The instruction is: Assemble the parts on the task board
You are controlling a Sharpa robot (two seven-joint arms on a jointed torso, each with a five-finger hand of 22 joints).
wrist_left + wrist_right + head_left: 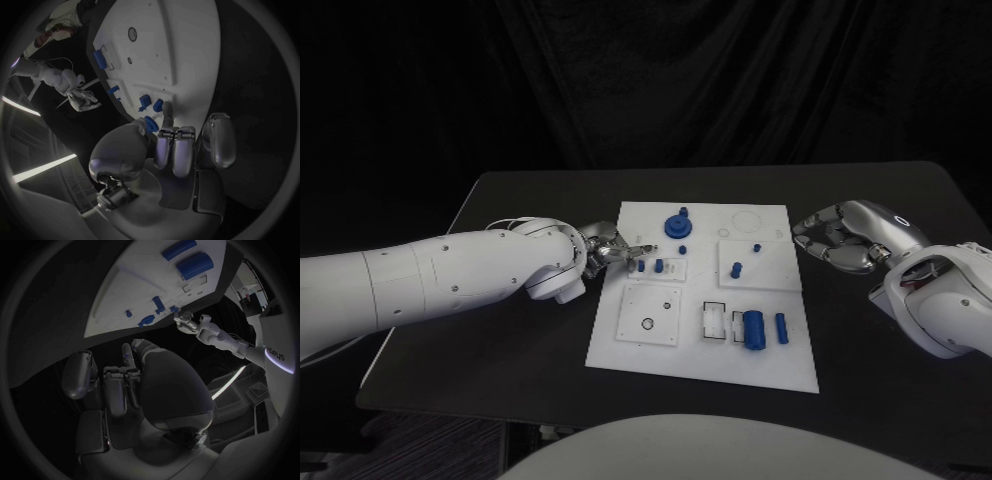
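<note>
Near edge of white board (625,352): two blue cylinders (764,329) lying side by side, thicker one left of thinner. Likely light, rigid plastic, smooth; may roll, so best pinched across middle. Mid-board: short blue pegs (649,266) just beside left hand (606,249), fingertips at board's left edge, not gripping small peg; whether touching it unclear. Right hand (844,239) over black counter (877,190), off board's right edge, fingers curled in, holding nothing. Far end: blue knob (679,224) standing upright.

I'm working in what looks like a robot lab: a black table (516,300) backed by a black curtain (661,80), with a white task board (704,370) laid out.
</note>
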